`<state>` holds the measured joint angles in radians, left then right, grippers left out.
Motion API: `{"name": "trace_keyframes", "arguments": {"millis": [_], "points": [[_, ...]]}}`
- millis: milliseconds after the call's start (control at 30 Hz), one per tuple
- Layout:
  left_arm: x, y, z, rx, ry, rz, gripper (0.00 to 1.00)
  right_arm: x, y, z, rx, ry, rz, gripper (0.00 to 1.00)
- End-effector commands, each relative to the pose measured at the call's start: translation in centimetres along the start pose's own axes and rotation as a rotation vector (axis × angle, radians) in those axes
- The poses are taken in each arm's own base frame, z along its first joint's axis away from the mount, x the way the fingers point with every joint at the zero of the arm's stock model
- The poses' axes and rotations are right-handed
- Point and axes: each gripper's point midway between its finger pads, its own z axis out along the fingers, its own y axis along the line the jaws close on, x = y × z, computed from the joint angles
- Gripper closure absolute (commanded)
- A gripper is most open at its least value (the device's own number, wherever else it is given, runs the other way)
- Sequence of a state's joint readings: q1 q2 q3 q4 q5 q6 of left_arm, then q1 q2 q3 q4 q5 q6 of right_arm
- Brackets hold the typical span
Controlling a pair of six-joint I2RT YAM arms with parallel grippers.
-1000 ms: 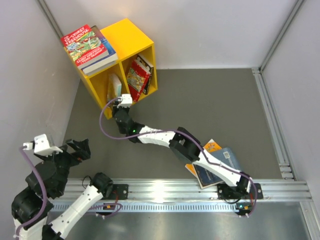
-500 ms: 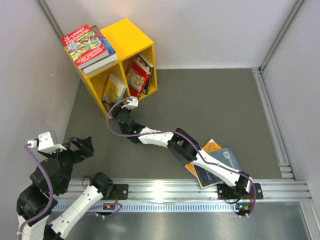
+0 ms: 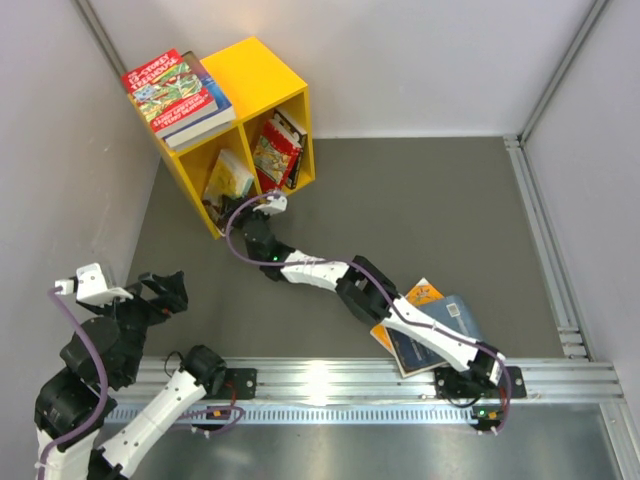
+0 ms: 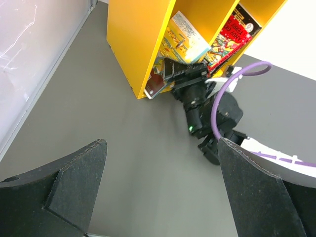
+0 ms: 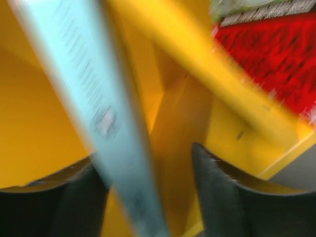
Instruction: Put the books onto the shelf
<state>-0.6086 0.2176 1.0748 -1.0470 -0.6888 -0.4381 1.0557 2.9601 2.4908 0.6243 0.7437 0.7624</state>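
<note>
Overhead view was bright, evenly lit and sharp, with glare on the metal rail (image 3: pixel 318 374). Right wrist view was badly motion-blurred, the pale blue book (image 5: pixel 106 123) and yellow shelf (image 5: pixel 175 123) smeared. Left wrist view was sharp, with soft shadows.

Your left arm (image 3: pixel 160 412) and right arm (image 3: pixel 440 340) are white link shells joined by bulky black joint housings, each trailing a purple cable (image 4: pixel 216 101) from the wrist. Your left fingers (image 4: pixel 64 182) are broad matt-black wedges with a grainy face, and a small green light (image 4: pixel 190 129) glows on the right arm's black wrist.
</note>
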Motion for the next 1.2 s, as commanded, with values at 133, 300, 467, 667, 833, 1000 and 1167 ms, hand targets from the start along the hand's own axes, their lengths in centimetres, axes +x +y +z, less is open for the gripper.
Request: {"name": "trace_keyframes", "arguments": {"millis": [133,300,467,667,833,1000,1167], "points": [[-0.7,-0.8,0.7,0.011,-0.027,0.011,0.01,-7.3,3.2,2.3,-0.089,-0.101,0.032,0.0],[-2.2,-0.7,0.5,-0.003,-0.065,0.007,0.01,-12.6,4.7,-0.9,-0.117,-0.119,-0.022,0.0],[-3.6,0.0,0.1,-0.031,-0.103,0.013,0.01,-16.0,6.3,-5.8,-0.205,-0.054,-0.082,0.0],[-4.2,-0.1,0.4,-0.038,-0.134,0.027,0.01,-21.6,7.3,-10.2,-0.222,-0.026,-0.126,0.0],[-3.1,-2.7,1.9,0.032,-0.08,0.05,0.01,-28.1,4.9,-16.2,-0.139,0.062,-0.063,0.0],[1.9,-9.9,5.8,0.251,0.099,0.114,0.01,-32.3,-6.3,-22.0,0.274,0.384,0.027,0.0],[9.0,-20.5,9.0,0.587,0.367,0.042,0.01,-39.6,-13.2,-29.3,0.752,0.399,-0.292,0.0]]}}
